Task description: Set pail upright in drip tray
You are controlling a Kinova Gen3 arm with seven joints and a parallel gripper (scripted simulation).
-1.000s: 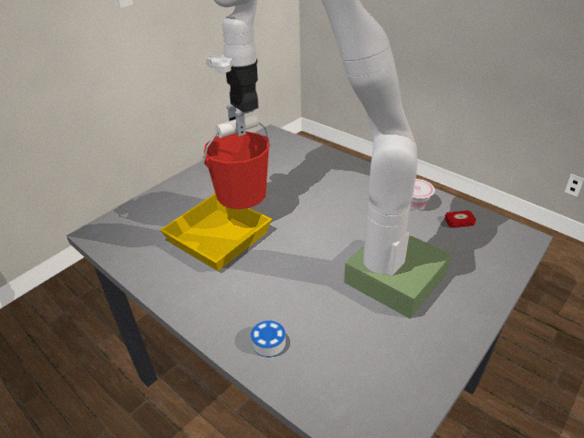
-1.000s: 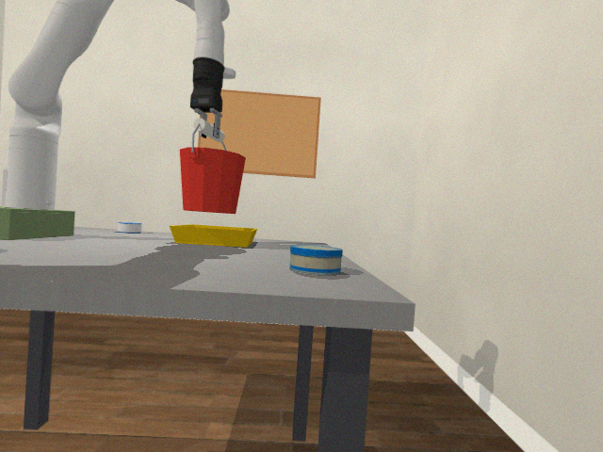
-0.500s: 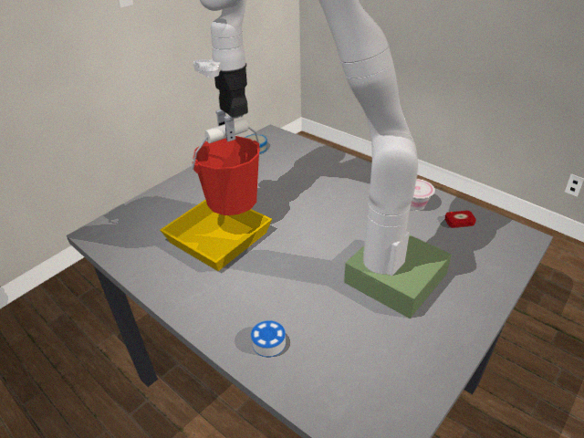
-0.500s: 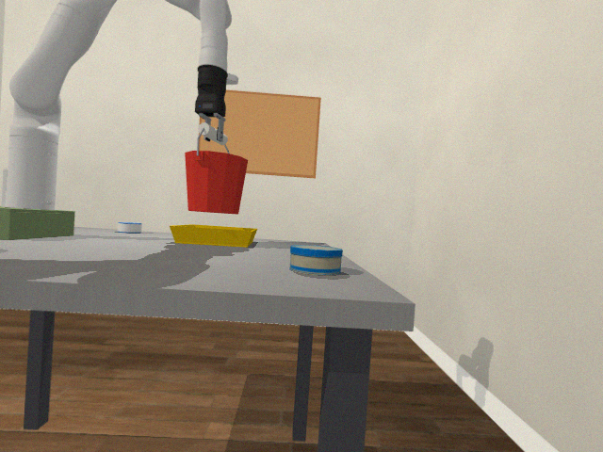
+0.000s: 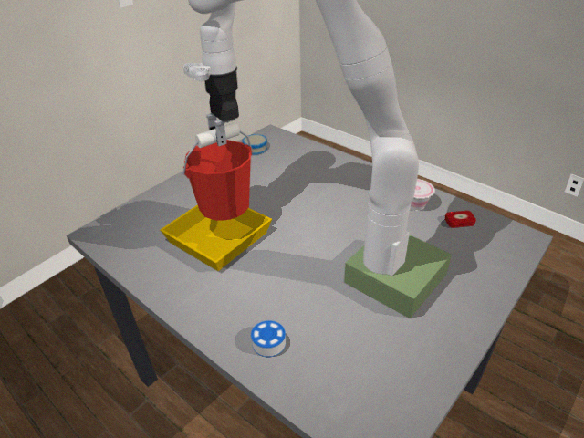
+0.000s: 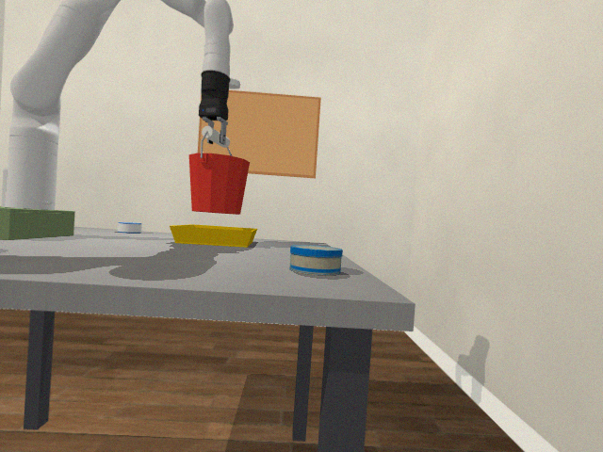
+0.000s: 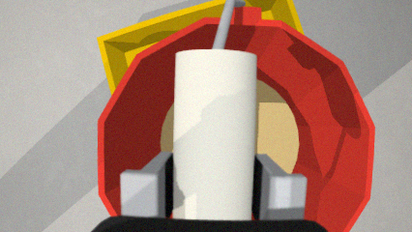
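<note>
A red pail hangs upright in the air from its wire handle. My gripper is shut on the white grip of the handle. The pail hangs over the yellow drip tray, with a clear gap between its base and the tray's rim in the side view. In the wrist view the tray shows past the pail's upper rim, to the upper left.
A round blue-rimmed tin stands behind the tray. A blue and white disc lies near the front edge. The arm's green base block, a pink-lidded tub and a red box are at the right.
</note>
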